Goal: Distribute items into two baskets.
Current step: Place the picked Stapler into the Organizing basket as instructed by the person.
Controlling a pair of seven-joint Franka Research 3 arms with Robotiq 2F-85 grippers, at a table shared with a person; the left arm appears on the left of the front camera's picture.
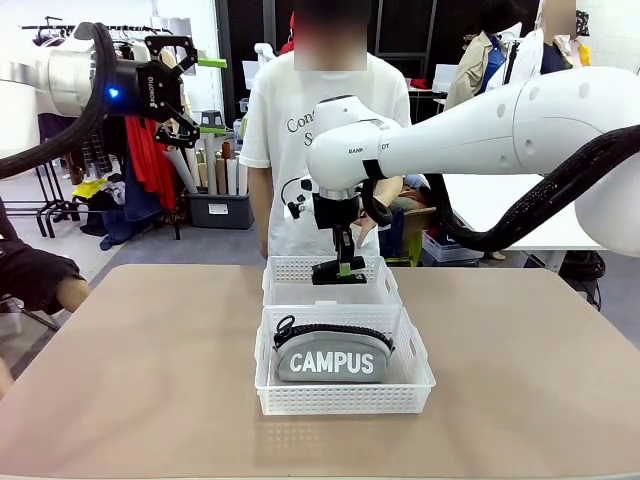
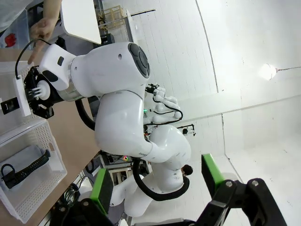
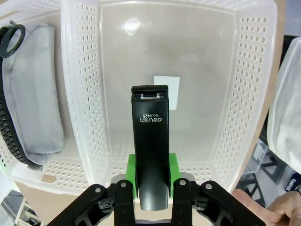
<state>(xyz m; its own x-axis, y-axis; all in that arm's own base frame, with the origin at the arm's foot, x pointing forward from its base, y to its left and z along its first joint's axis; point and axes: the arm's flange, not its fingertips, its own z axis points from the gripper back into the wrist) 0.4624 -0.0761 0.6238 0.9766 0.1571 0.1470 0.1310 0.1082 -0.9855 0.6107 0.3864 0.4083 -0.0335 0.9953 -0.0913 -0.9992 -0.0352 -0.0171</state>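
**Stapler held over the far basket, pouch already binned**

The stapler (image 3: 150, 160) is pinched between the green pads of the right gripper (image 3: 150, 186), whose fingers are pressed in against the stapler's sides near its front end. The stapler's rear end projects ahead of the fingertips, directly over the clear floor of the far basket (image 3: 244, 94). In the front view the stapler (image 1: 339, 270) is carried level, crosswise under the right gripper (image 1: 345, 262), at about rim height of the far basket (image 1: 290, 268). This pose is judged to serve a release into that basket: the grip near the nose leaves the rear free, and the load is centred between the walls.

The pouch (image 1: 333, 355) is lying in the near basket (image 1: 345, 400), on the robot's side of the right gripper. In the right wrist view the pouch (image 3: 35, 103) is seen beyond the lattice wall, beside the stapler's basket. One item per basket is thereby obtained once the stapler is let go.

The left gripper (image 1: 180, 85) is held high and well away, jaws spread and empty, so that the working area is left clear.

Legible writing: "CAMPUS" in white on the pouch; "deli" and "No. 0425" on the stapler's top. A white label (image 3: 166, 92) on the basket floor ahead of the stapler carries no print that can be read. Lettering on the person's shirt is partly hidden by the arm.
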